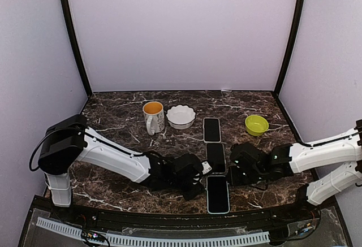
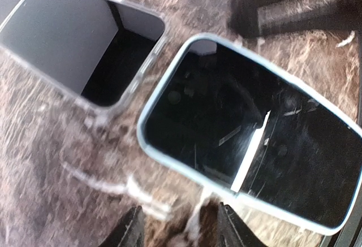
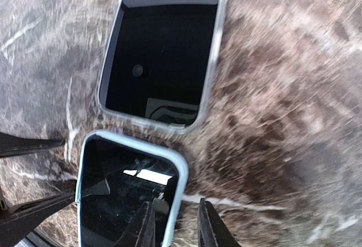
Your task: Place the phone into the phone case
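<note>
The phone [image 1: 218,194] lies flat near the table's front edge, its black screen framed by the light-blue rim of the phone case [image 2: 169,162]. In the left wrist view the phone [image 2: 254,139] lies just ahead of my left gripper [image 2: 184,230], which is open over bare marble. My right gripper [image 3: 175,227] is open too. Its fingers straddle the case's right rim [image 3: 180,190], one over the screen [image 3: 124,196] and one over the table. From above, the left gripper [image 1: 201,173] and the right gripper [image 1: 230,170] flank the phone's far end.
Two more black slabs with clear rims, one [image 1: 215,156] and another [image 1: 211,129], lie in line behind the phone. Further back stand a white mug [image 1: 153,116], a white bowl [image 1: 181,116] and a green bowl [image 1: 257,125].
</note>
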`<state>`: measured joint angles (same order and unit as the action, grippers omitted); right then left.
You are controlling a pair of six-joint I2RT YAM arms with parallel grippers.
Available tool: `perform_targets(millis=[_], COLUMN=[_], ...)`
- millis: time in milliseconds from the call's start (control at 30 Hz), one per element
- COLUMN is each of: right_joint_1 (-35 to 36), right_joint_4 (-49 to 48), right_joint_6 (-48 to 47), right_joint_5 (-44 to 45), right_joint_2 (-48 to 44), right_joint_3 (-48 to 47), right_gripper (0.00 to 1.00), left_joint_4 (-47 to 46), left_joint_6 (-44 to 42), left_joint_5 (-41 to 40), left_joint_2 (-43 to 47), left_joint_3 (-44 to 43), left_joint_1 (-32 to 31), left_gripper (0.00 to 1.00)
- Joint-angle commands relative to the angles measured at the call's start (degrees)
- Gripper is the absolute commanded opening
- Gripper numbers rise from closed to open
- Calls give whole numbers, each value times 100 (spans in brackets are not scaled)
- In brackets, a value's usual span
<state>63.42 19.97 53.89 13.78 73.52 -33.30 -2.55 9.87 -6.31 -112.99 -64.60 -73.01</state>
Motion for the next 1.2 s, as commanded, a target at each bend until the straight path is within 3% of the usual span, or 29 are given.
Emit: perform_targets(millis=[0,133,267,433,633,733,833,1067,1167], right_joint_1=[-523,-1352,-2301,-3847,-5398,-5853,-5911,-5929,-5929], right_joint_4=[360,377,356,161,-422,-821,-1465,-2957,-3812], right_joint_6=[-623,-1532,-2455,-3381,-3706,-3634,-3683,-3899,-4100], right_joint_5=[280,78,-163,-996,-1544,-1701,-1522,-1316,-1081], right_joint_2=[-479,-746,-662,-447,-618,-715,-887,-1430,-1545], right_joint_3=[-260,-557,-950,-1282,-1296,-1183,-876,64,589], right_gripper=[30,42,65,85,91,91,92,99,98], left_joint_4=[782,907,1083,1249,1222,1229,1186,678,-312], left_joint_6=[-77,-94,-72,69,338,739,1069,1211,1010], left_joint_5=[-278,-445,-657,-1008,-1371,-1468,-1369,-1629,-1924], left_joint_2=[570,1186,1747,2639,3993,4651,5102,5186,5105], left_joint_3=[110,284,391,670,1272,1524,1888,2485,2950], left_joint_1=[260,702,1300,2126,3396,4196,4883,5477,5592], left_gripper=[46,50,57,75,92,96,96,98,98])
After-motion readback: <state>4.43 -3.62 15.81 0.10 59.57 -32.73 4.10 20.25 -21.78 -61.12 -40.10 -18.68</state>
